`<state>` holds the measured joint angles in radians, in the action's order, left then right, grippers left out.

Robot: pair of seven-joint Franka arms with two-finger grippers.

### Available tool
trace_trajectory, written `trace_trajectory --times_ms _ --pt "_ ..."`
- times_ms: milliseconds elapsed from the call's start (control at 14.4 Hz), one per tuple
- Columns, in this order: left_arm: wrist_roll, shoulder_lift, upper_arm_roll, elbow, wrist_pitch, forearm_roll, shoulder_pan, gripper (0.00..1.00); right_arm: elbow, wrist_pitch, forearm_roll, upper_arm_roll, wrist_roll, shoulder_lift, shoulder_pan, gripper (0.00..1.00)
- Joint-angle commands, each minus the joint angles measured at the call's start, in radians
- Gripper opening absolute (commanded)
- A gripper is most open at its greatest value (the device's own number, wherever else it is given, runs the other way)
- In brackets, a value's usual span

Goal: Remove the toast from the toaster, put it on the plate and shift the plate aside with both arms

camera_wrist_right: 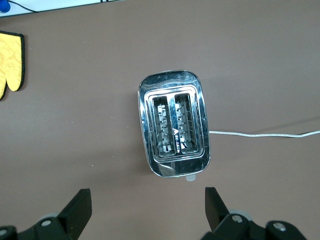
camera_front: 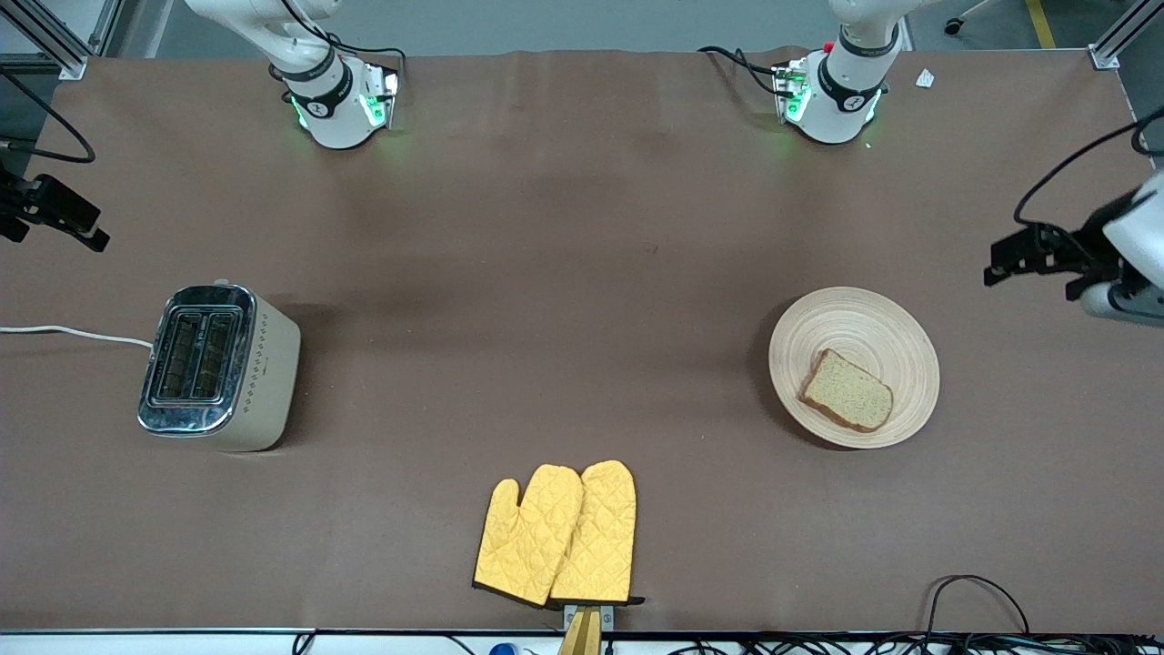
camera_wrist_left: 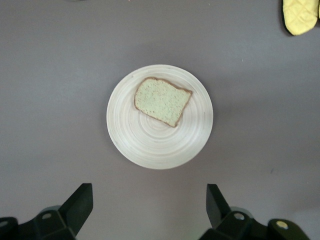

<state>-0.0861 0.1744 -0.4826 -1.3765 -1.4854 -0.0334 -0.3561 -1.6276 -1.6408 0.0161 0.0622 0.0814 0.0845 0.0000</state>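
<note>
Nearest the front camera, a pair of yellow quilted oven mitts lies flat at the counter edge, midway between the two ends; nothing touches them.

Farther in, toward the left arm's end, the wooden plate carries the toast, which lies flat but off-centre, close to the rim on the side nearer the front camera. Toward the right arm's end stands the toaster, both slots looking empty from above, its white power cord trailing off the counter edge.

The left claw hangs in the air near the plate, at the left arm's edge of the counter, fingers spread wide, holding nothing. The right claw hangs at the other edge, near the toaster, likewise spread and empty.

Judged risks: if the plate has yet to be shifted, a tilt or jerk could slide the off-centre toast over the near rim. The shallow rim offers little to pinch, so a one-sided grip may slip. Two arms closing unevenly could twist the plate. A sweep toward the mitts could snag them.
</note>
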Motion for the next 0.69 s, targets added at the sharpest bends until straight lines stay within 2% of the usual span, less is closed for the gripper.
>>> trace_trajectory --times_ms 0,69,139,278,486,624 --pt "0.014 -0.018 -0.031 -0.035 -0.001 -0.02 -0.001 1.0 0.014 0.006 -0.008 0.002 -0.011 -0.006 0.003 1.0" --pt "0.044 -0.019 -0.019 -0.03 -0.001 -0.019 0.034 1.0 0.014 0.007 -0.008 0.002 -0.011 -0.006 0.003 1.0" --pt "0.081 -0.018 0.025 -0.024 -0.001 -0.02 0.093 1.0 0.014 0.007 -0.008 0.002 -0.011 -0.006 0.003 1.0" --pt "0.114 -0.019 0.178 -0.004 -0.001 -0.02 0.245 1.0 0.014 0.007 -0.008 0.002 -0.011 -0.006 0.003 1.0" --pt "0.175 -0.02 0.281 0.03 -0.001 -0.02 0.366 1.0 0.014 0.007 -0.008 0.002 -0.011 -0.006 0.003 1.0" --pt "0.233 -0.021 0.407 0.03 0.002 -0.016 0.498 1.0 0.014 0.007 -0.008 0.002 -0.011 -0.006 0.003 1.0"
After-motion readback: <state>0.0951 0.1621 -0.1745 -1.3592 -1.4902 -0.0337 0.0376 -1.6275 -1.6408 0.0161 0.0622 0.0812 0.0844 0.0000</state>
